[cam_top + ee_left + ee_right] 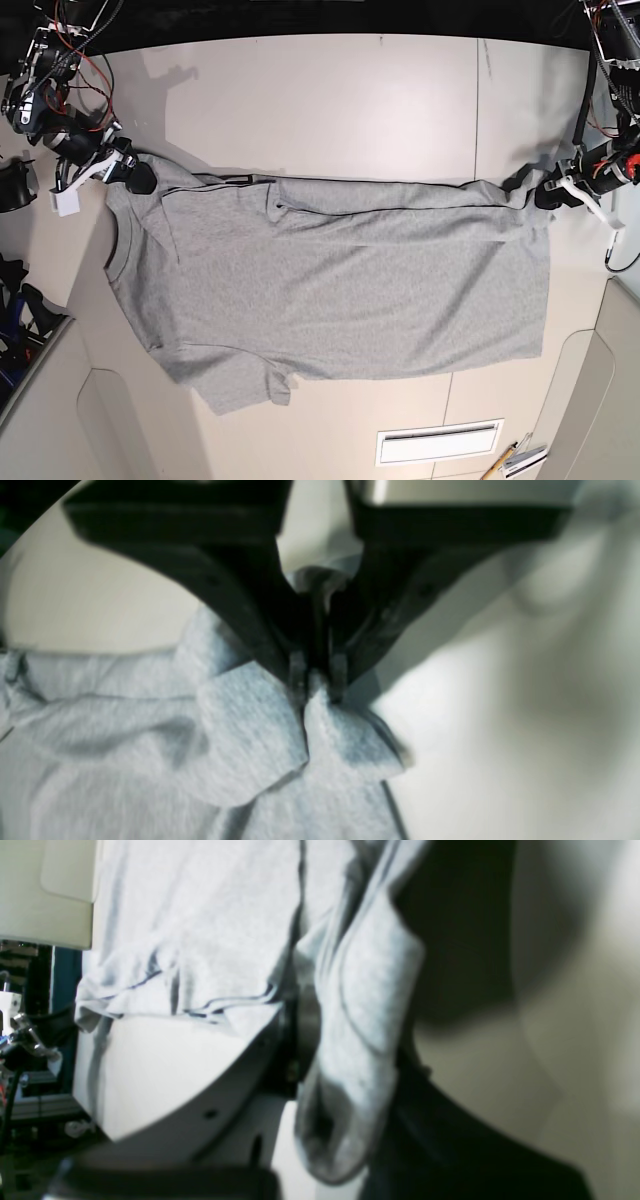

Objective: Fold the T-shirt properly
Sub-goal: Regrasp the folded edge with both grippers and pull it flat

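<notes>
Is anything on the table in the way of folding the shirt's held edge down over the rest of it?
Nothing visible. Both tools, left and right, already grip the T-shirt, and no object lies on it.

No legible text anywhere.

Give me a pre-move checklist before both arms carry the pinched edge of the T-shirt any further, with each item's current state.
1. Left gripper shut on the T-shirt: ok; fabric bunches between the closed fingertips.
2. Right gripper grip on the hem corner: cannot tell; in the right wrist view cloth drapes over the fingers and hides them.
3. Edge between the two grippers straight: ok; it runs taut in the base view.
4. Body flat on the table: ok, minor wrinkles only.
5. Near sleeve flat: not ok; its tip is curled.
6. Pen clear of the shirt: ok.
</notes>
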Robot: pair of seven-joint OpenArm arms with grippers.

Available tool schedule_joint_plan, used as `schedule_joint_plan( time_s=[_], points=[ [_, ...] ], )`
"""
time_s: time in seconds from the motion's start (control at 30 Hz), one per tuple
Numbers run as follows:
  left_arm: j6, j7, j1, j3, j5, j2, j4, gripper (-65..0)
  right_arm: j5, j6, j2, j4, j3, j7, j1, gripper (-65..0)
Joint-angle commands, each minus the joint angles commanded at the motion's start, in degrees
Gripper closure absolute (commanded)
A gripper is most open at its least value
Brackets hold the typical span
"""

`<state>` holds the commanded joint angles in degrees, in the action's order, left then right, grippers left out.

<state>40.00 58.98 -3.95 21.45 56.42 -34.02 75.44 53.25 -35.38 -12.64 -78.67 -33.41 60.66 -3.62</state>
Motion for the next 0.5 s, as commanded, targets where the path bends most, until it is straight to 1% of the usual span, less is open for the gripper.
schedule_joint_plan(
  time_s=[0.1, 0.17, 0.23, 0.5],
  points=[
    [0.0, 0.1, -2.6, 0.0, 0.0, -1.4, 2.2, 0.0, 1.7, 0.00, -2.0, 0.0, -0.1, 0.5, -2.1, 0.0],
    [0.0, 0.5, -4.7, 0.0, 0.4, -1.9, 3.8, 0.0, 3.9, -0.24, -3.2, 0.0, -0.2, 2.0, -3.8, 0.0],
    [0.0, 0.5, -7.2, 0.0, 0.7, -2.0, 5.6, 0.0, 5.9, -0.87, -4.4, -0.1, -0.2, 3.4, -5.6, 0.0],
    [0.0, 0.9, -15.9, 0.2, 1.2, -2.0, 7.7, 0.0, 9.6, -1.11, -8.6, -0.8, -0.2, 5.9, -11.9, 0.0]
  ],
)
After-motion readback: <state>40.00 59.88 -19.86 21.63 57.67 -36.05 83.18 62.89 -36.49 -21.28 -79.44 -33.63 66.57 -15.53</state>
